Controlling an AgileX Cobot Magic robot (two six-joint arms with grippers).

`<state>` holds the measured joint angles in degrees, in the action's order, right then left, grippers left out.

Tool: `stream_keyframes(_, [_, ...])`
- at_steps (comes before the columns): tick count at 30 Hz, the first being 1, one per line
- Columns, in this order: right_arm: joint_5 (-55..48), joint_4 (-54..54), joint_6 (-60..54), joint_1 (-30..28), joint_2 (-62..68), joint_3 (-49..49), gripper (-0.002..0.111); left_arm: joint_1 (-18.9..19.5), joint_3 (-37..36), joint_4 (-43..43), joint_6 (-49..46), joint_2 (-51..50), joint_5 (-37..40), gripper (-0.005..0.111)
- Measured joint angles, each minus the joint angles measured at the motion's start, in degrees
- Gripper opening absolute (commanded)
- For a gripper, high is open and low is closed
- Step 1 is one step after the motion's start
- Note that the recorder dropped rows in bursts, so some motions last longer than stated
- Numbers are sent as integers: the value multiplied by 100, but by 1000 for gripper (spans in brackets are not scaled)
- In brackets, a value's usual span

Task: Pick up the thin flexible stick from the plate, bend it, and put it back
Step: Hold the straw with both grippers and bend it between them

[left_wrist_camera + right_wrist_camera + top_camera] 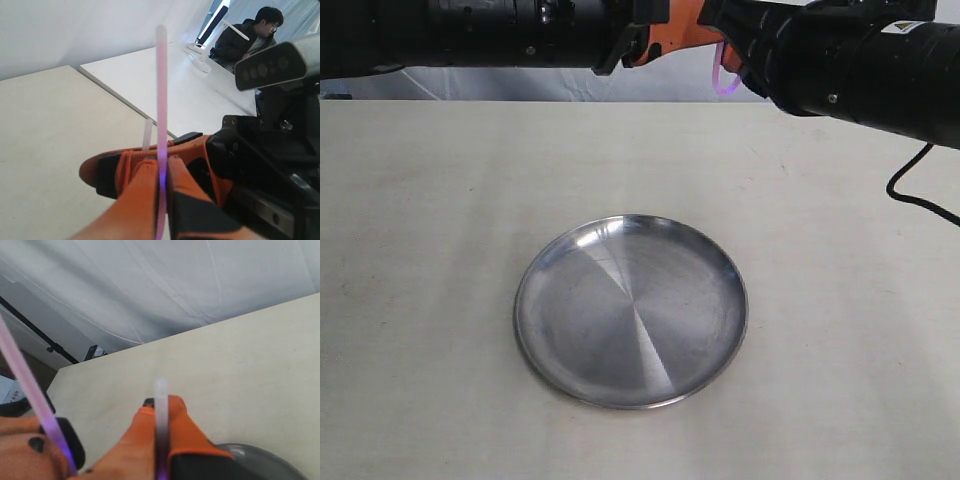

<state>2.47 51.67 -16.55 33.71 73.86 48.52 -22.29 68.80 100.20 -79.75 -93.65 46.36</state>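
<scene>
Thin flexible stick, seemingly bent, clamped by left gripper and right gripper, clear of plate

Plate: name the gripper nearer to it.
Right, marginally. Both hang high beyond the plate, gripping the stick; right gripper slightly lower, left gripper slightly higher.

Soft, even light is falling over the table, leaving only a thin shadow under the rim of the plate. Its brushed steel is throwing fan-shaped glare streaks. In the wrist views the left pincer and the right pincer are blurring close up, and the stick is glowing purple where pinched.
</scene>
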Motion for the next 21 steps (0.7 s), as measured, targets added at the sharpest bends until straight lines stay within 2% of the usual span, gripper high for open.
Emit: stream_keyframes(21, [-147, -21, -11, 13, 0, 0, -1, -47, 0, 0, 0, 0, -74, 0])
